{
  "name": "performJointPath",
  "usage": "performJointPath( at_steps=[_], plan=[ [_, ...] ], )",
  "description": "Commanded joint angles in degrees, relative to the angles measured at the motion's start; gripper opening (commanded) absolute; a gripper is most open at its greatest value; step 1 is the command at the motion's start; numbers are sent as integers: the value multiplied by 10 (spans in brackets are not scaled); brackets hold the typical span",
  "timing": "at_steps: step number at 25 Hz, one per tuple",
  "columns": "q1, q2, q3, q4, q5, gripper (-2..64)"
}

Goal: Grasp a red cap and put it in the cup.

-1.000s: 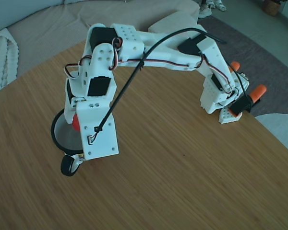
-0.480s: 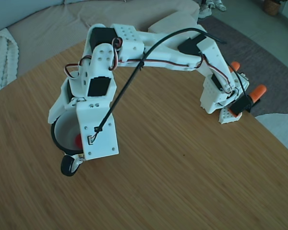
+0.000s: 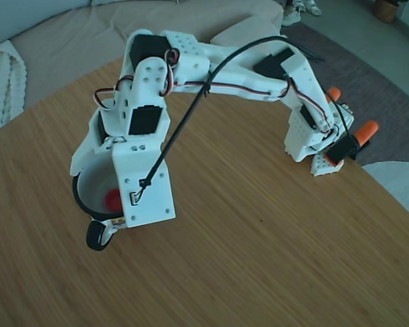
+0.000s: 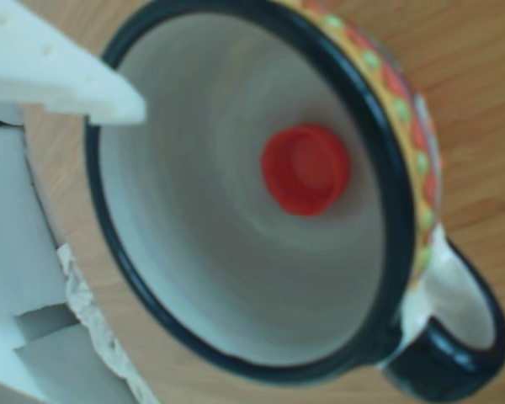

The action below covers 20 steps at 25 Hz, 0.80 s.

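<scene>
Cap (image 4: pixel 305 168) flat on cup (image 4: pixel 236 278) floor, just toward 2 o'clock of centre; pincer (image 4: pixel 109 105) parted, empty, above rim at 10 o'clock.

Fixed view: arm's wrist plate covers most of the cup (image 3: pixel 82 199) – only left rim, some inner wall and handle show; one gripper fingertip shows at the left rim. Other view: gripper finger (image 4: pixel 63 71) cut by left and top edges, cup rim clipped at top – slightly blurred

Wooden table (image 3: pixel 273 259), beige sofa (image 3: pixel 68 41), grey rug (image 3: pixel 388 88)
</scene>
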Motion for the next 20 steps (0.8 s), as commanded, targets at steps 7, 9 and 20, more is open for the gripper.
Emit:
performJointPath(
  at_steps=[7, 9, 20],
  plan=[
    [-20, 171, -9, 24, -2, 466],
    [-26, 201, 10, 26, 0, 466],
    [-89, 381, 232, 25, -2, 465]
  ],
)
